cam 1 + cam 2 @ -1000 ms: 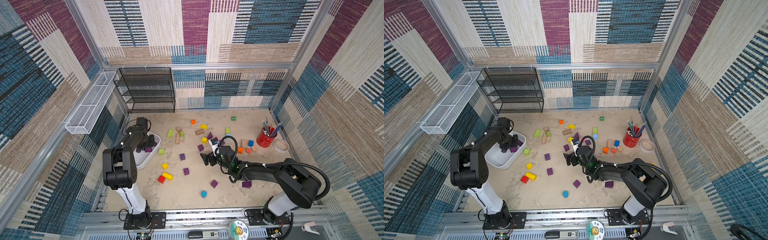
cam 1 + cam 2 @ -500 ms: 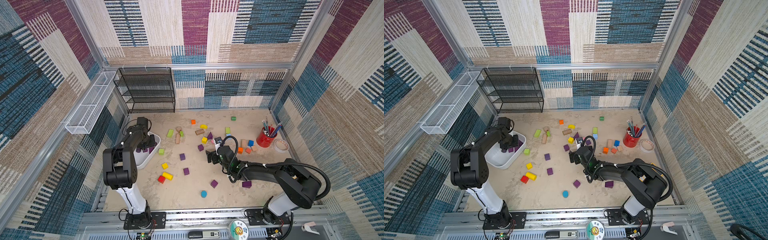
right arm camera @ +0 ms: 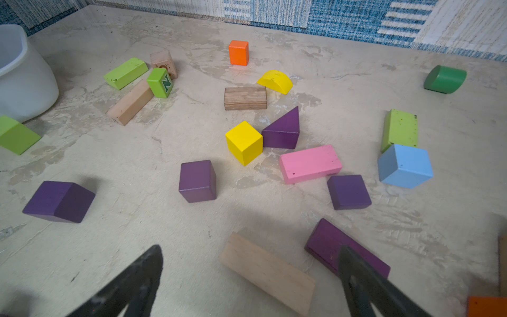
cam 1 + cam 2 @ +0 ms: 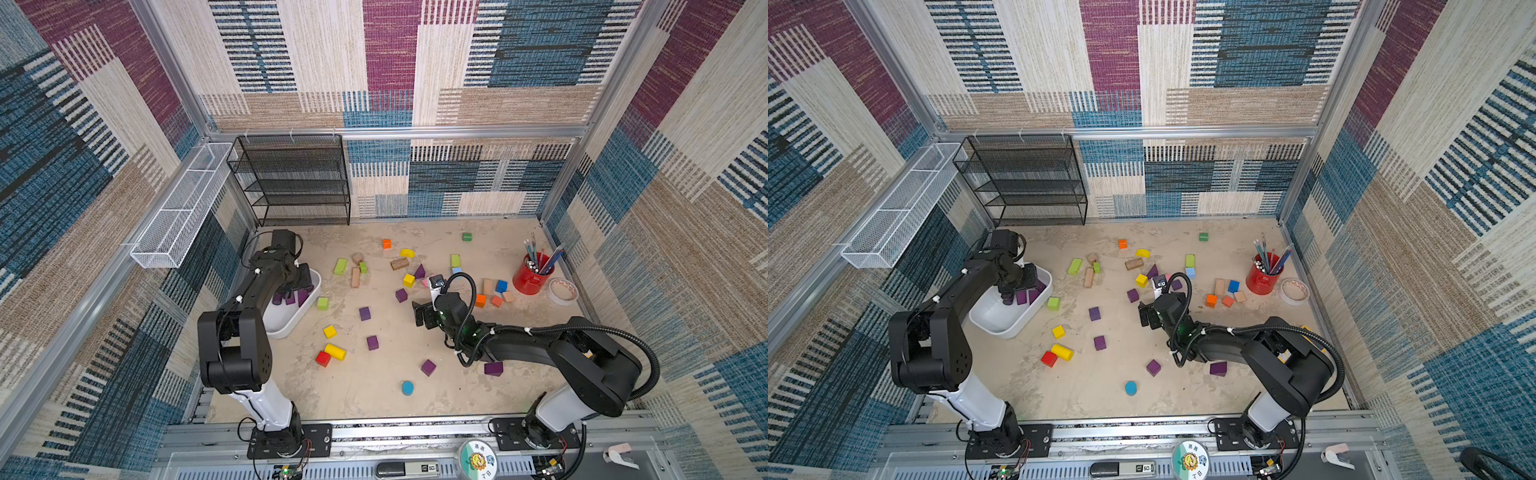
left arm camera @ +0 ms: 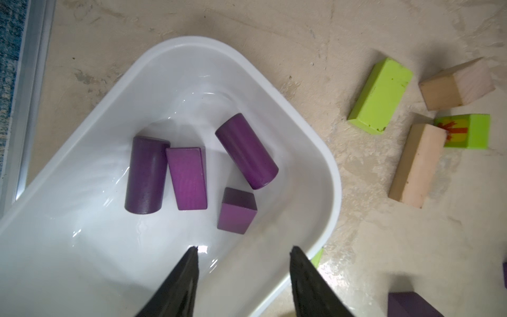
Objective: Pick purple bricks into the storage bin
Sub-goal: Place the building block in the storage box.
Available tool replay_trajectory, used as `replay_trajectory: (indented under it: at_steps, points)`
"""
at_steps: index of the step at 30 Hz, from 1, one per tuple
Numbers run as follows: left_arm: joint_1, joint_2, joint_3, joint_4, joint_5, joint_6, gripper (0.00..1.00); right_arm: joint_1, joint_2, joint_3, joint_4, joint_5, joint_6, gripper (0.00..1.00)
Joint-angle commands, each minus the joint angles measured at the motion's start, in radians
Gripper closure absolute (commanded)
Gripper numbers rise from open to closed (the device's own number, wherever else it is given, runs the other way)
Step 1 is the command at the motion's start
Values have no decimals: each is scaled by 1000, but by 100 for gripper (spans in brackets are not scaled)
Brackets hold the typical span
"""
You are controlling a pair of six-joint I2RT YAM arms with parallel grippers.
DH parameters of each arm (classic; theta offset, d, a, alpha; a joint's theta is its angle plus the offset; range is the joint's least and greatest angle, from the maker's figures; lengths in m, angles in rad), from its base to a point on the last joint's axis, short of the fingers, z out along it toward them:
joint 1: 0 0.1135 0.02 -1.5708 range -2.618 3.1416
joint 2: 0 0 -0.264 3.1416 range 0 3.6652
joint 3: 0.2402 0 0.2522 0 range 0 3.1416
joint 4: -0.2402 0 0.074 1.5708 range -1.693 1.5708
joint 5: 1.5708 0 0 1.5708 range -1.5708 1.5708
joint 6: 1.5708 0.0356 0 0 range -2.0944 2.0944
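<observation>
Nearest to the robot's bases a blue disc (image 4: 407, 387) lay on the worktop (image 4: 374, 395). Just behind it stood a purple cube (image 4: 428, 367) and a larger purple block (image 4: 493, 368), the latter close beside the right arm. To the left, a red cube (image 4: 323, 358) sat just beside a yellow cylinder (image 4: 336, 351).

Farther in, the right hand (image 3: 250, 248) hung low over the middle of the worktop with its fingers spread wide and nothing between them. In its wrist view a plain wooden bar (image 3: 267, 271) lay below the gap, and a flat purple bar (image 3: 329, 241) was partly hidden by one finger. Beyond these lay a pink bar (image 3: 310, 163) and a purple wedge (image 3: 282, 131), which touched a yellow cube (image 3: 243, 142).

At the left side stood the storage bin (image 4: 291, 330). The left hand (image 5: 244, 249) was above it, fingers apart and empty. Four purple bricks lay in its far half — a purple cylinder (image 5: 146, 175), an oblong purple bar (image 5: 187, 178), a second purple cylinder (image 5: 247, 151) and a short purple block (image 5: 237, 211).

At the far right stood a red pencil cup (image 4: 532, 276) and near it a tape roll (image 4: 562, 291). A black mesh rack (image 4: 299, 178) stood against the back wall.
</observation>
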Motion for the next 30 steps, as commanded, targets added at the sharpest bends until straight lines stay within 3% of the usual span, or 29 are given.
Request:
replay_trajectory:
  at_steps: [1,21,30]
  points:
    - [-7,-27,-9,16,33,-27,43,0,-5,-1,32,10,10,1]
    - [-59,-184,-77,88,98,-42,29,1,12,-9,67,1,14,0]
    - [-160,-198,-80,90,84,-19,23,0,7,-21,98,-40,22,0]
